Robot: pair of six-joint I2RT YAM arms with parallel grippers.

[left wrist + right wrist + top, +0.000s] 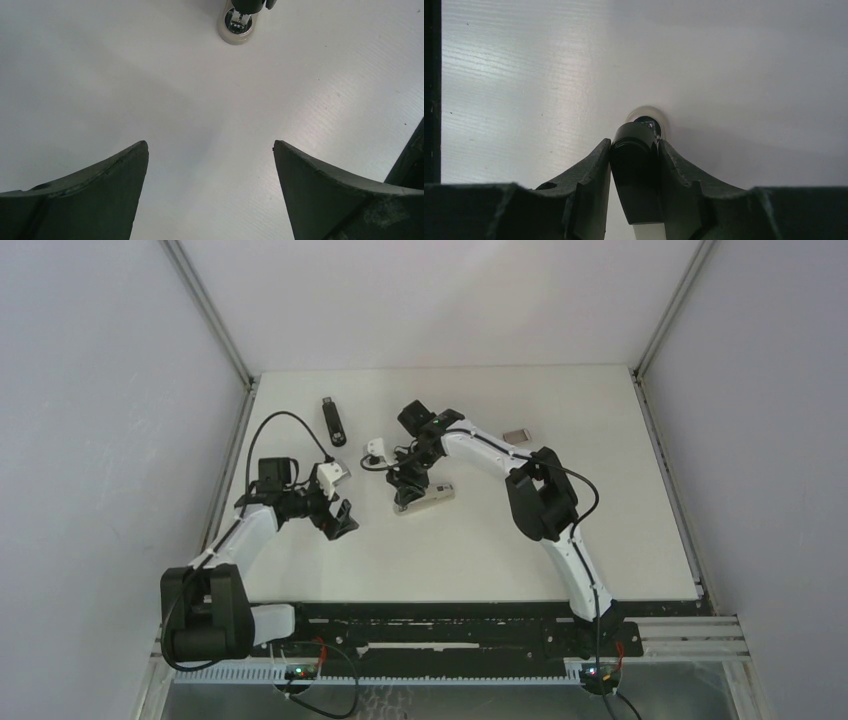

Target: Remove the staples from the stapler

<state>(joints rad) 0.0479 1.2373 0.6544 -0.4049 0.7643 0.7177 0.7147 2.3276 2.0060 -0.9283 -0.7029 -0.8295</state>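
We find the right hand [634,142] clamped on the black top of the stapler [428,496], fingers pressed to both its sides, a small grey strip, seemingly staples [516,433], on the desk [620,530] well right of the stapler, clear of both hands, left hand [210,147] spread wide, holding nothing, left of the stapler

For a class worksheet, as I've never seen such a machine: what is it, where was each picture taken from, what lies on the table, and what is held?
Two white-and-black robot arms stand bolted to a white table. One picture looks down from above; the other two come from a camera on each wrist. The right hand grips a stapler with a black top and silvery base. The left hand is open and empty. Farther back lie a long black bar-shaped object and a small grey piece, too small to identify.
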